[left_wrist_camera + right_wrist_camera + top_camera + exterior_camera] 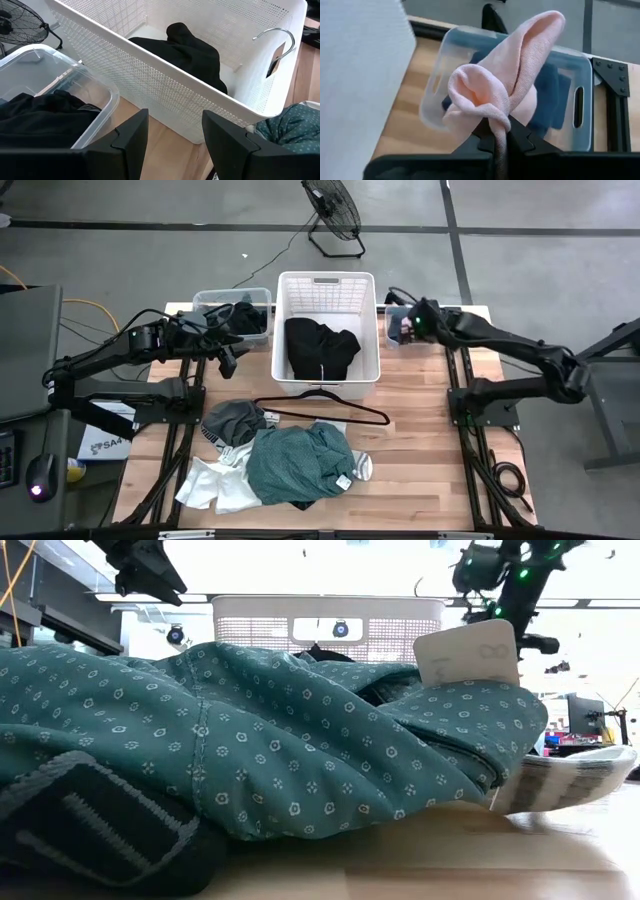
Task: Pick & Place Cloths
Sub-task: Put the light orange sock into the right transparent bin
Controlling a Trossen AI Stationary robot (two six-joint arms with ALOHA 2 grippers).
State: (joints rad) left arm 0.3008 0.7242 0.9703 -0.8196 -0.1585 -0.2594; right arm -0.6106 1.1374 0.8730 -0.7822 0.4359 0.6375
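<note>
My right hand [496, 131] pinched a pink cloth [502, 80] above the clear bin [580, 95], upper right; my left hand [172, 132] hovered open beside the white basket [165, 85].

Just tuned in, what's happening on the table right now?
The right gripper is shut on a pink cloth, holding it above the clear bin at the table's far right, which has a navy piece inside. The left gripper is open and empty, between the left clear bin with dark fabric and the white basket, which holds a black garment. A pile of teal-green, grey and white cloths waits at the front, with a wire hanger nearby.
</note>
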